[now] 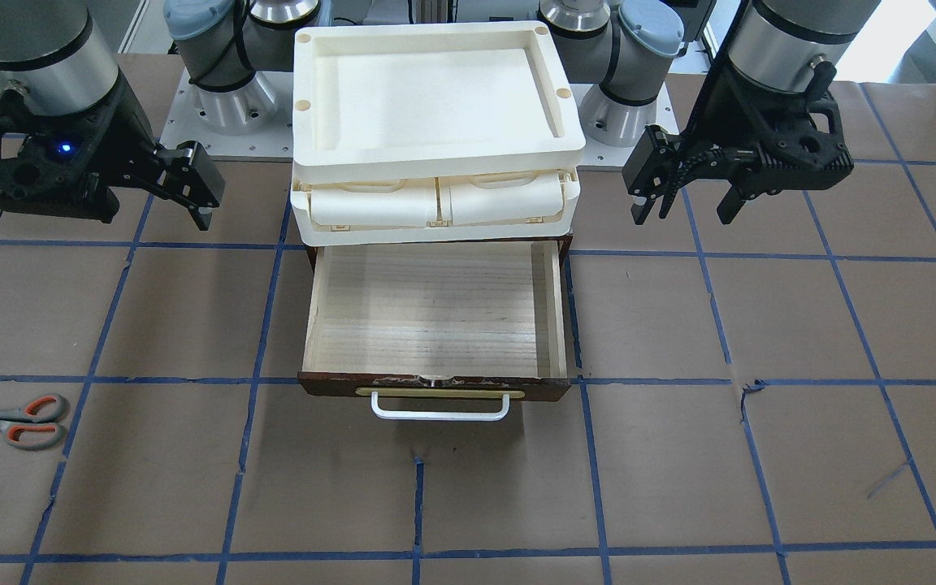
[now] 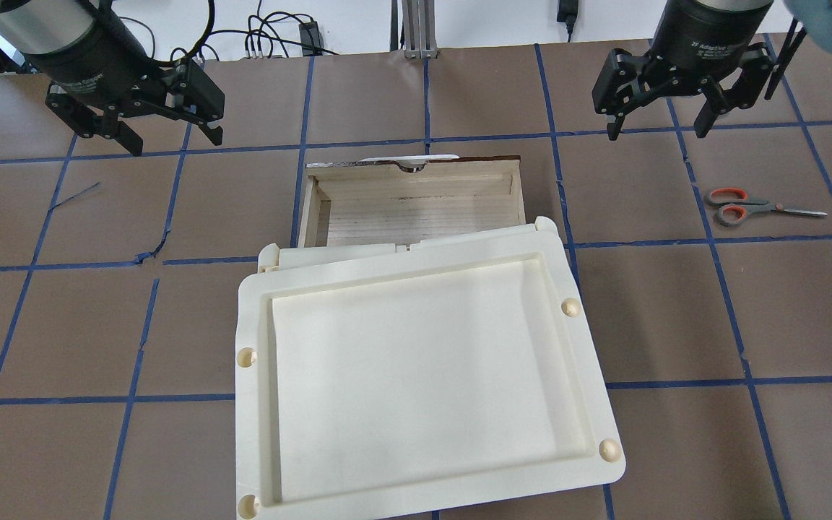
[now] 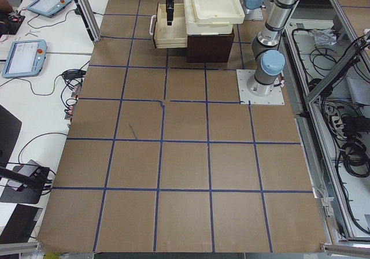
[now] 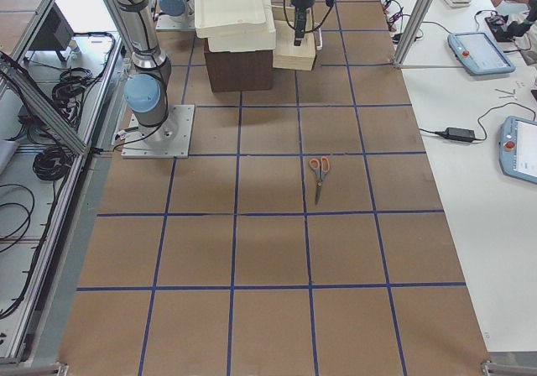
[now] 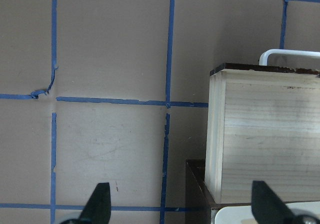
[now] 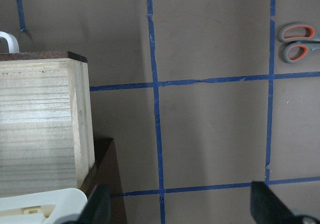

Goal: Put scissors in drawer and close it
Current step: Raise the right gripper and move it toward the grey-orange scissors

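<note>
The scissors (image 1: 9, 418), with grey handles lined in orange, lie flat on the brown table on my right side, handles toward the drawer (image 1: 435, 388). They also show in the overhead view (image 2: 748, 206) and at the right wrist view's top right corner (image 6: 298, 43). The drawer is pulled out and its pale wood inside is empty (image 2: 416, 209). My right gripper (image 2: 658, 132) hangs open and empty above the table, between the drawer and the scissors. My left gripper (image 2: 170, 141) hangs open and empty on the drawer's other side, and its wrist view shows the drawer's side wall (image 5: 260, 134).
Cream plastic trays (image 2: 423, 361) are stacked on the dark cabinet above the drawer. Blue tape lines grid the brown table. The arm bases (image 1: 224, 106) stand behind the cabinet. Operator tablets lie on a side table (image 4: 482, 53).
</note>
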### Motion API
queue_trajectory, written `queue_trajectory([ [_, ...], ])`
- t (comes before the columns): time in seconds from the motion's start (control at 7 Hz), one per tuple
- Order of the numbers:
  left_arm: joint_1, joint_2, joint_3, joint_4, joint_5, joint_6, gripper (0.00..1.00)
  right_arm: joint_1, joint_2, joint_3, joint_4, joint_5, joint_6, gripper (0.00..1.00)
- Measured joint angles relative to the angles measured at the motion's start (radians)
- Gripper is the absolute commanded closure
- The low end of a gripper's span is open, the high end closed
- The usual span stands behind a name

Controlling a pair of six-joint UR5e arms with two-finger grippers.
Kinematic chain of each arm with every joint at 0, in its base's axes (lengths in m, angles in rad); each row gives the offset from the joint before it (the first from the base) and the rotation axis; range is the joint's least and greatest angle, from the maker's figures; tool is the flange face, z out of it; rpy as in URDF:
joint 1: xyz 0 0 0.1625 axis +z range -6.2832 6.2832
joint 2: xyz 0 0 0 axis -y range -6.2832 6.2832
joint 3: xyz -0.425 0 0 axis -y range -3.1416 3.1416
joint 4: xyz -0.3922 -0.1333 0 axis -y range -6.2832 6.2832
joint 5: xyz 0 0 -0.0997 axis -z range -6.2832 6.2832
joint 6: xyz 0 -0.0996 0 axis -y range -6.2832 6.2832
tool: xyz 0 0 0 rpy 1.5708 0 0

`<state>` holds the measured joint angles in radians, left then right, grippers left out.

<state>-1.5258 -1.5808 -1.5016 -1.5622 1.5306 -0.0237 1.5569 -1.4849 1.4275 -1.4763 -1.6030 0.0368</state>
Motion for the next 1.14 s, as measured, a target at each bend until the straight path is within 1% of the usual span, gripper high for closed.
queue_trajectory([
  [0.29,-0.011,0.001,-0.015,0.002,0.01,-0.005,0.0,0.001,-0.002,0.001,0.002,-0.002,-0.013,0.0],
  [0.57,-0.013,-0.001,-0.048,0.01,0.0,0.005,0.0,0.012,-0.005,0.013,0.036,-0.008,-0.052,0.0],
  [0.71,-0.013,-0.001,-0.055,0.011,-0.002,0.007,0.0,0.014,-0.002,0.029,0.037,-0.009,-0.067,0.01],
  [0.86,-0.013,-0.002,-0.059,0.011,-0.001,0.007,0.0,0.01,0.008,0.042,0.015,-0.011,-0.101,0.03],
  [1.0,-0.013,-0.001,-0.061,0.01,0.003,0.007,0.0,-0.012,0.022,0.048,-0.007,-0.008,-0.197,0.03],
  [1.14,-0.013,0.0,-0.063,0.01,0.004,0.007,0.0,-0.062,0.039,0.05,-0.029,0.003,-0.342,0.01],
])
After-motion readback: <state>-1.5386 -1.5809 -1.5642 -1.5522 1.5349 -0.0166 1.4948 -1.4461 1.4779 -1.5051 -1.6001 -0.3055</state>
